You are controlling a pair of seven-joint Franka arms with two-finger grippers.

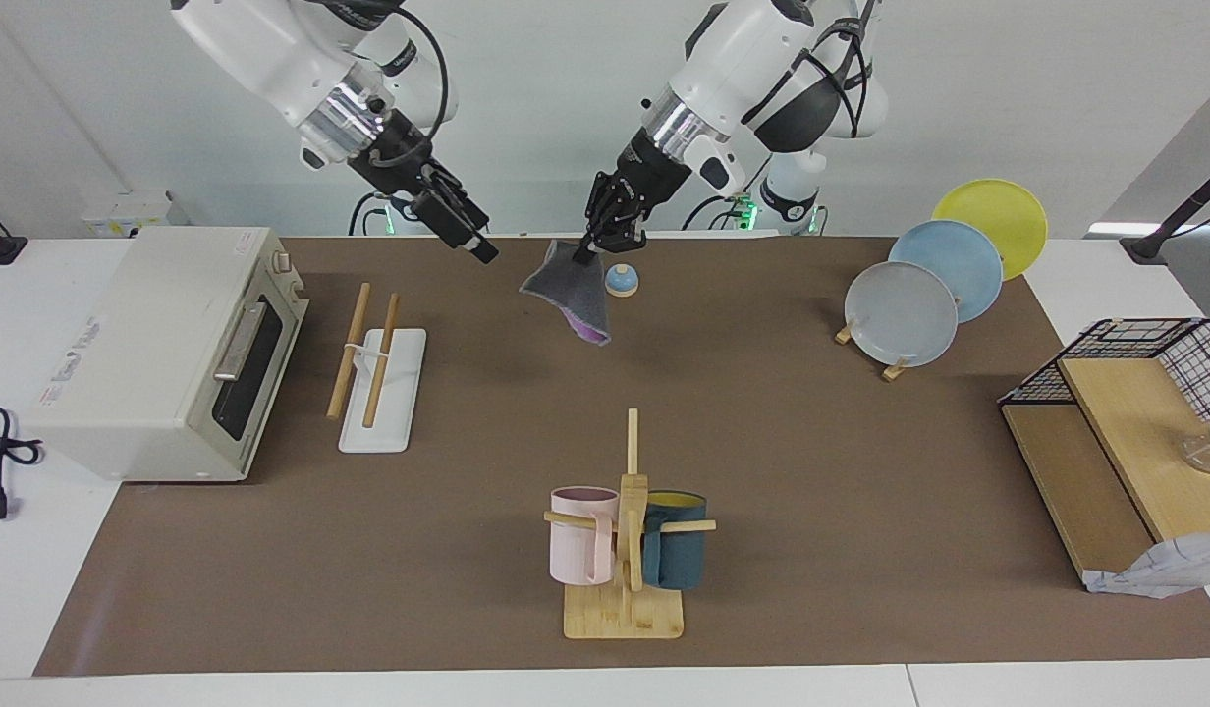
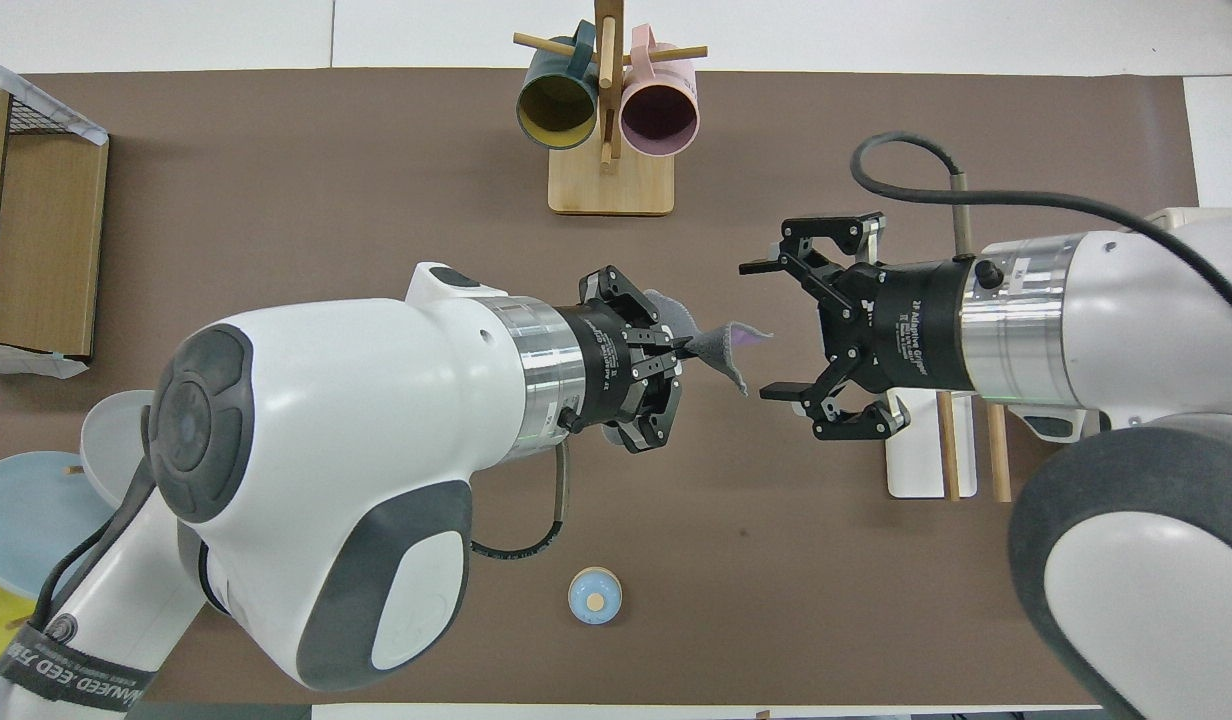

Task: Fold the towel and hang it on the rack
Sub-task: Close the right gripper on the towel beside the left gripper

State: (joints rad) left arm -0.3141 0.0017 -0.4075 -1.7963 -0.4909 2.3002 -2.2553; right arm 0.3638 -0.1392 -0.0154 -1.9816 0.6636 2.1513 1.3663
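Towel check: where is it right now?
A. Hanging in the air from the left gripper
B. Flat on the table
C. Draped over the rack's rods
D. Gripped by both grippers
A. The towel dangles from the left gripper, clear of the table; the right gripper is open beside it, not touching.

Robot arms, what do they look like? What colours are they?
Both arms have glossy white shells with dark grey patches and shiny ribbed silver wrist rings. The left gripper and right gripper are black linked metal with small white lettering. Black cables loop beside each wrist.
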